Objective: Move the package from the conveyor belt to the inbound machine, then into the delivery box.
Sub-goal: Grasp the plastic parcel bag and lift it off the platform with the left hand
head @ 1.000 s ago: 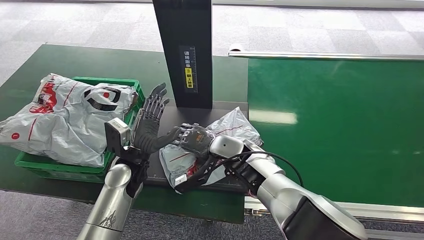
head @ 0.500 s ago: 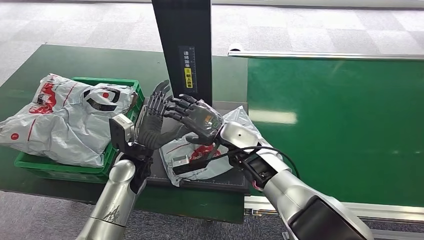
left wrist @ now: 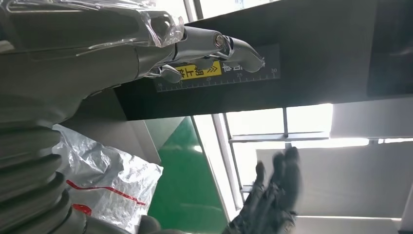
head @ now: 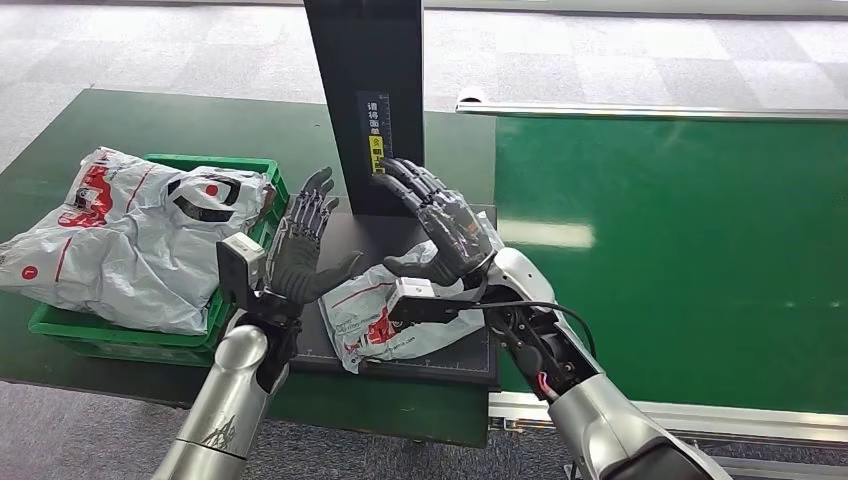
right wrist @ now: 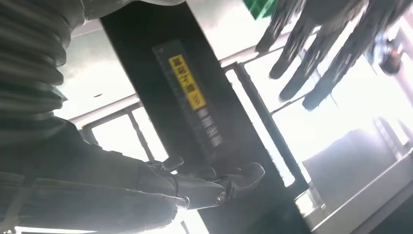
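Note:
A crumpled grey plastic package [head: 385, 318] with red print lies on the black platform [head: 362, 232] of the inbound machine, in front of its black column [head: 368, 100]. My right hand [head: 440, 222] is raised above the package, palm facing left, fingers spread, holding nothing. My left hand [head: 300, 243] stands upright just left of the package, fingers apart and empty. The left wrist view shows the package [left wrist: 104, 181] and the column's ruler label [left wrist: 214, 73]. The right wrist view shows the column [right wrist: 195, 112] and my left hand's fingers [right wrist: 316, 44].
A green delivery box [head: 120, 330] at the left holds large grey packages [head: 130, 235] that overflow its rim. The green conveyor belt [head: 680, 250] runs at the right. The dark green table [head: 170, 125] carries the box and the machine.
My right hand has let go of the package and risen from it, turning its palm to the left with fingers spread. The package now rests on the platform. My left hand has barely moved.

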Motion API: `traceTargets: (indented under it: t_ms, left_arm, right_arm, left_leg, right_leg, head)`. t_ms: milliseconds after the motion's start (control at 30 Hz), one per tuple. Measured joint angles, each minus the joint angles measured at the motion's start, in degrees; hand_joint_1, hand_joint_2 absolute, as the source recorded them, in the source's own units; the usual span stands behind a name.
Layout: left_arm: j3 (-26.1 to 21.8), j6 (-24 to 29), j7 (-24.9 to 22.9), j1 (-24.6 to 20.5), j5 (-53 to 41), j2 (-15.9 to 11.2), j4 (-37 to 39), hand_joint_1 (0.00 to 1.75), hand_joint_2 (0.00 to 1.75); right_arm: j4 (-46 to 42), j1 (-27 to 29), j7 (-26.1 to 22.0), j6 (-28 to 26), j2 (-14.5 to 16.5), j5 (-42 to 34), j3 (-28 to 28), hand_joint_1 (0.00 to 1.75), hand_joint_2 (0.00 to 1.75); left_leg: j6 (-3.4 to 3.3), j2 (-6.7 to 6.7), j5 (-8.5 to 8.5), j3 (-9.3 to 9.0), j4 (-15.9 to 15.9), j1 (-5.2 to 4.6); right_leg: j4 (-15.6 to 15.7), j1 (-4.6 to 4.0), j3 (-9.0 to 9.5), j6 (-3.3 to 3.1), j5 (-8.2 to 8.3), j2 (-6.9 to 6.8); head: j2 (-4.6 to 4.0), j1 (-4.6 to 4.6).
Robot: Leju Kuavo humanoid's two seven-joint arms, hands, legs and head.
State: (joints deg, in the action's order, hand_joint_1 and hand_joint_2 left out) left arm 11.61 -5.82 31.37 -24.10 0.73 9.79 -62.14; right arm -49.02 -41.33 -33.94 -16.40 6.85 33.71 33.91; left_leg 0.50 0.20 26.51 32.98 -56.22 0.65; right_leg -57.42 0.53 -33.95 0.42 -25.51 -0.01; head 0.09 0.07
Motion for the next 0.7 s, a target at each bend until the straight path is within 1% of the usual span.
traceTargets:
  t_ms: [67,133,267,333,433,533,600,700]
  left_arm:
    - [-0.2,-0.1,-0.4,0.1,0.5,-0.2,0.0,0.00,1.75]
    - [-0.5,-0.1,-0.4,0.3,0.8,-0.4,-0.2,0.00,1.75]
    - [-0.7,-0.2,-0.5,0.9,0.7,-0.8,-0.3,0.00,1.75]
    - [-0.6,-0.6,-0.4,1.2,0.2,-1.0,-0.1,0.00,1.75]
    - [0.2,-1.3,-0.9,1.4,-1.8,-1.3,0.9,0.00,1.75]
    - [2.2,-0.7,-3.5,1.0,-6.4,-1.6,3.6,0.00,1.75]
    - [3.8,0.5,-5.6,0.4,-10.3,-1.7,6.0,0.00,1.75]
    - [6.3,3.2,-9.1,-1.0,-15.3,-1.8,9.9,0.00,1.75]
  right_arm:
    - [-2.1,1.9,0.0,0.3,-0.6,-3.9,-2.9,0.00,1.75]
    - [-4.0,4.0,0.0,3.3,-1.0,-11.5,-6.7,0.00,1.75]
    - [-6.6,7.7,2.0,15.5,-1.2,-32.0,-15.3,0.00,1.75]
    - [-6.9,8.7,3.2,19.0,-1.3,-38.6,-18.8,0.00,1.75]
    - [-6.9,9.6,4.2,18.4,-1.3,-44.9,-22.5,0.00,1.75]
    - [-6.9,9.8,5.5,17.2,-1.1,-49.7,-24.3,0.00,1.75]
    - [-6.9,9.8,6.2,16.6,-1.0,-51.1,-24.7,0.00,1.75]
    - [-6.8,9.8,6.6,15.7,-1.0,-50.8,-24.8,0.00,1.75]
  left_leg:
    - [0.00,-0.03,0.00,0.00,0.0,0.00]
    - [0.00,-0.06,0.00,0.00,0.0,0.00]
    - [-0.01,-0.06,0.01,0.01,0.0,0.00]
    - [-0.01,-0.06,0.01,0.02,0.0,0.00]
    - [-0.01,-0.06,0.01,0.02,0.0,0.00]
    - [-0.01,-0.03,0.01,0.01,0.0,0.00]
    - [-0.01,-0.03,0.01,0.01,0.0,0.00]
    - [-0.01,-0.03,0.01,0.01,0.0,0.00]
  right_leg:
    - [0.0,0.00,0.01,0.00,0.00,0.00]
    - [0.0,0.00,0.02,0.00,0.00,-0.01]
    - [0.0,0.01,0.02,0.00,0.00,-0.01]
    - [0.0,0.01,0.01,0.00,0.00,-0.01]
    - [0.0,0.00,0.01,0.00,0.00,-0.01]
    - [0.0,0.00,0.00,0.00,0.00,0.00]
    - [0.0,0.01,0.00,0.00,0.00,0.00]
    - [0.0,0.01,0.01,0.00,0.00,0.00]
  head:
    - [0.00,0.01]
    - [0.00,0.01]
    - [0.00,0.00]
    - [0.00,0.00]
    - [0.00,0.00]
    - [0.00,0.00]
    - [0.00,0.00]
    - [0.00,0.00]
